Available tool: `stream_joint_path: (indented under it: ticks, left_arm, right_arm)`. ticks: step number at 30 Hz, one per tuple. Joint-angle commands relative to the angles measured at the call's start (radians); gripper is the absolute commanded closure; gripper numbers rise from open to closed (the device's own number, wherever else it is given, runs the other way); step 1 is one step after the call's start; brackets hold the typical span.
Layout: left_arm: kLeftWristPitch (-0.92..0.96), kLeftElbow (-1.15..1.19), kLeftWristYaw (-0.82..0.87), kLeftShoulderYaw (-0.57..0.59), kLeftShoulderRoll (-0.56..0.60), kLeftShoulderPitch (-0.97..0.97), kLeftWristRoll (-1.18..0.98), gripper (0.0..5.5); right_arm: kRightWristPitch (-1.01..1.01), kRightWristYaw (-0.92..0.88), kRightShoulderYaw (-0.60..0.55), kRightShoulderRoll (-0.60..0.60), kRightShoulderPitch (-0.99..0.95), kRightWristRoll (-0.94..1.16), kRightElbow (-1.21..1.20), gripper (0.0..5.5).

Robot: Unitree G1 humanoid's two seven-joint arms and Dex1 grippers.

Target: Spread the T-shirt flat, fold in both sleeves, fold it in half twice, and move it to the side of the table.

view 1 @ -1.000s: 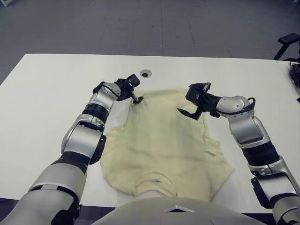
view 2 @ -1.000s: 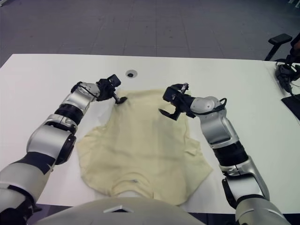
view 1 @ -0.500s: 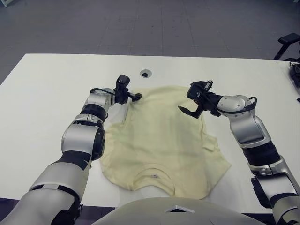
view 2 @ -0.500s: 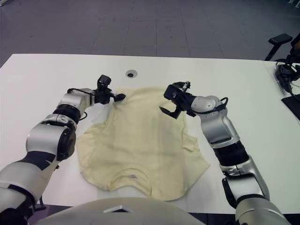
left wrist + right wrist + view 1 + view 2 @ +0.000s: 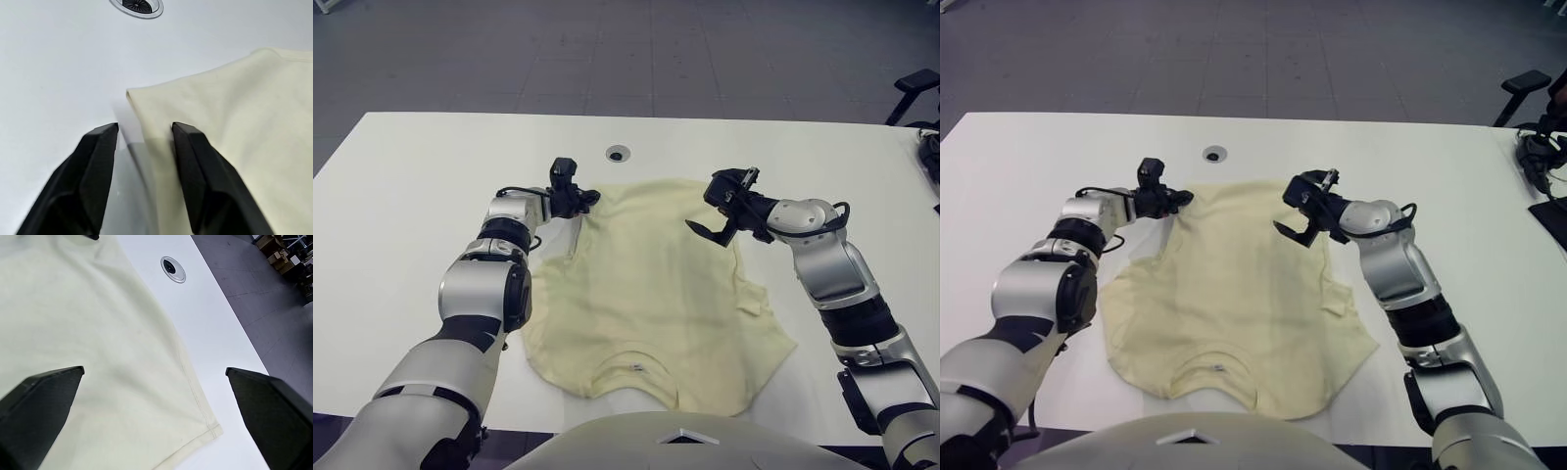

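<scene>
At centre of white table (image 5: 411, 176): pale yellow T-shirt (image 5: 651, 294), judged limp and light, collar nearest robot. Left gripper (image 5: 144, 131), jaws apart, astride far-left hem corner; right gripper (image 5: 719, 205), spread wide, over far-right hem. Likely best hold: hem corners.

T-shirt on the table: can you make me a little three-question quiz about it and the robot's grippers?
1. True or false: the T-shirt is already folded in half.
2. What is set in the table beyond the shirt? A) a round cable hole B) a cup C) a ball
3. Fill in: the left gripper and the right gripper are both ___.
Key: 1 false; 2 A; 3 open.
</scene>
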Motion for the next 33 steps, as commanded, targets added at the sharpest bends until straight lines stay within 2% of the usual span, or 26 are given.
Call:
stream_joint_path:
  ticks: [1, 7, 9, 11, 14, 17, 19, 21, 25, 33]
  left_arm:
    - [0.006, 0.009, -0.005, 0.009, -0.008, -0.005, -0.001, 4.36]
    - [-0.033, -0.013, -0.042, 0.015, -0.01, -0.006, -0.002, 5.38]
    - [-0.077, -0.05, -0.074, -0.012, -0.005, 0.004, 0.019, 5.47]
    - [-0.141, -0.15, -0.147, -0.091, 0.0, 0.049, 0.067, 5.47]
    - [-0.241, -0.43, -0.256, -0.28, 0.018, 0.21, 0.176, 5.47]
    - [-0.328, -0.651, -0.295, -0.477, 0.061, 0.38, 0.318, 5.47]
    - [-0.328, -0.726, -0.292, -0.57, 0.082, 0.462, 0.399, 5.47]
    - [-0.305, -0.753, -0.259, -0.597, 0.089, 0.495, 0.433, 5.15]
    - [-0.227, -0.8, -0.222, -0.545, 0.077, 0.485, 0.379, 4.58]
    - [0.068, -1.021, -0.442, -0.413, 0.13, 0.411, 0.114, 3.31]
  right_arm:
    - [0.002, -0.007, 0.001, 0.0, -0.004, 0.004, 0.004, 0.1]
    - [0.002, -0.013, 0.001, 0.002, 0.004, 0.007, 0.008, 0.1]
    - [0.003, -0.013, -0.002, -0.001, 0.01, 0.008, 0.003, 0.1]
    - [0.009, -0.012, -0.006, -0.007, 0.023, 0.01, -0.01, 0.1]
    - [0.019, -0.013, -0.012, -0.015, 0.047, 0.011, -0.028, 0.1]
    - [0.024, -0.019, -0.012, -0.012, 0.051, 0.01, -0.028, 0.1]
    - [0.027, -0.021, -0.01, -0.007, 0.041, 0.011, -0.026, 0.1]
    - [0.028, -0.022, -0.008, -0.007, 0.034, 0.013, -0.025, 0.1]
    - [0.025, -0.026, -0.011, -0.014, 0.039, 0.017, -0.024, 0.1]
    - [0.025, -0.025, 0.014, -0.03, 0.08, 0.007, -0.033, 0.1]
